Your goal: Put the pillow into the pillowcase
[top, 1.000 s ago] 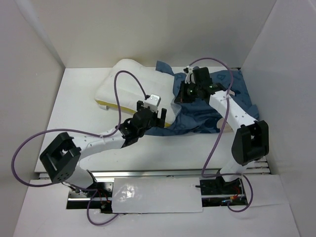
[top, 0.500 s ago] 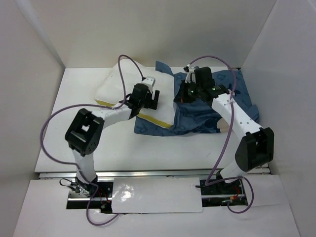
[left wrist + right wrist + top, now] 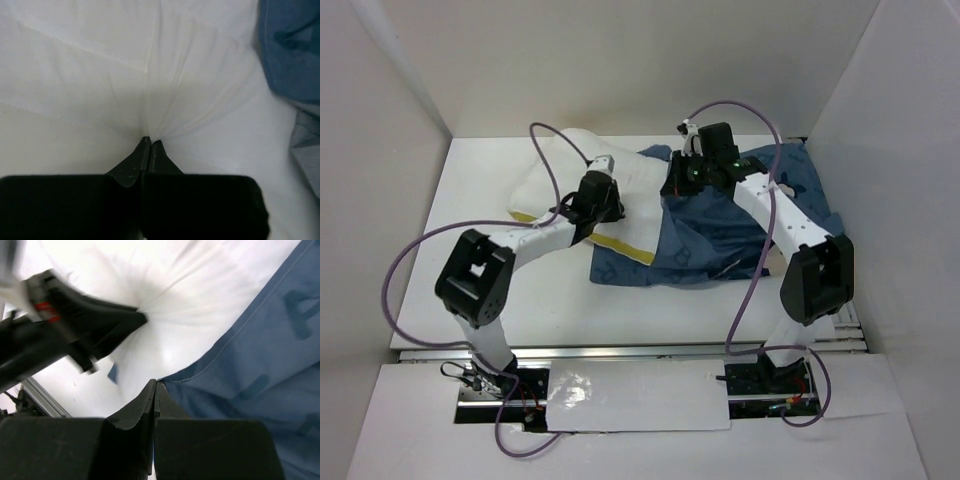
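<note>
The white pillow (image 3: 560, 175) lies at the back of the table with its pale-yellow seam along the near edge, its right part under the blue lettered pillowcase (image 3: 720, 235). My left gripper (image 3: 604, 203) is shut on a pinch of the pillow's fabric (image 3: 150, 90), which puckers towards its tips (image 3: 150, 141). My right gripper (image 3: 678, 182) is shut on the pillowcase's hemmed edge (image 3: 235, 340), held over the pillow (image 3: 175, 285). In the right wrist view the left gripper (image 3: 142, 317) shows blurred at the upper left.
White walls close in the table (image 3: 490, 290) at the back, left and right. Purple cables loop from both arms, one (image 3: 545, 150) arching over the pillow. A metal rail (image 3: 640, 350) runs along the near edge.
My left gripper moved back onto the pillow and went from open to shut on its fabric. The right gripper pulled the pillowcase edge leftward; the case now covers more of the pillow.
</note>
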### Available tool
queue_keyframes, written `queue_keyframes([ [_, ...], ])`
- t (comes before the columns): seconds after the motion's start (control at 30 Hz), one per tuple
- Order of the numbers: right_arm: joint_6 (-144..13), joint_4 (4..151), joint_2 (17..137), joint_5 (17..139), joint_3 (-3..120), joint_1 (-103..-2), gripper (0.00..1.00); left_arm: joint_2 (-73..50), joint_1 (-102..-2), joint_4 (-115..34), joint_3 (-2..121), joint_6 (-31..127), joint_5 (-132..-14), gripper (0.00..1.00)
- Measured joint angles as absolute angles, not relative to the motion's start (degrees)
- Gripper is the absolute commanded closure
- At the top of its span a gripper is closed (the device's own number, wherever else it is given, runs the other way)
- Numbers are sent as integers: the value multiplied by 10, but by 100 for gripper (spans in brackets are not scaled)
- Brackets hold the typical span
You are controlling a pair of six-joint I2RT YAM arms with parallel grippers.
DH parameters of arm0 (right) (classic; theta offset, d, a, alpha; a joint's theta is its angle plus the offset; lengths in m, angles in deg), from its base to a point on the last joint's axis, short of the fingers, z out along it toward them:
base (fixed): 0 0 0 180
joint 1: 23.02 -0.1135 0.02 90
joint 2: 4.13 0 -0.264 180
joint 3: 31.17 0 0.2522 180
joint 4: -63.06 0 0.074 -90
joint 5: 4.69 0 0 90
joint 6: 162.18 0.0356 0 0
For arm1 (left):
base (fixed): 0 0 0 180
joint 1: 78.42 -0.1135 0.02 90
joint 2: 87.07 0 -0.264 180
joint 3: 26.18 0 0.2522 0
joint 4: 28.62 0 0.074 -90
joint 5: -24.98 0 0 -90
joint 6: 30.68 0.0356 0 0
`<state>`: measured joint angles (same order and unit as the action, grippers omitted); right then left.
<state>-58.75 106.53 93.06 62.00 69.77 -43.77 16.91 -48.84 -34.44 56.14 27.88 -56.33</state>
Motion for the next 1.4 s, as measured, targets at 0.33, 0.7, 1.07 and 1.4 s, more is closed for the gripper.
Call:
queue_keyframes([
  [0.33, -590, 1075, 938, 619, 729, -499, 100, 61, -382, -425, 558, 121, -365, 100],
  [0.7, -567, 1094, 952, 658, 727, -524, 94, 185, -320, -558, 675, -38, -236, 100],
  [1.07, -549, 1089, 974, 710, 711, -527, 45, 188, -319, -574, 669, -40, -237, 45],
  [1.4, -539, 1094, 943, 791, 666, -489, 1, 83, -320, -543, 557, 192, -309, 0],
])
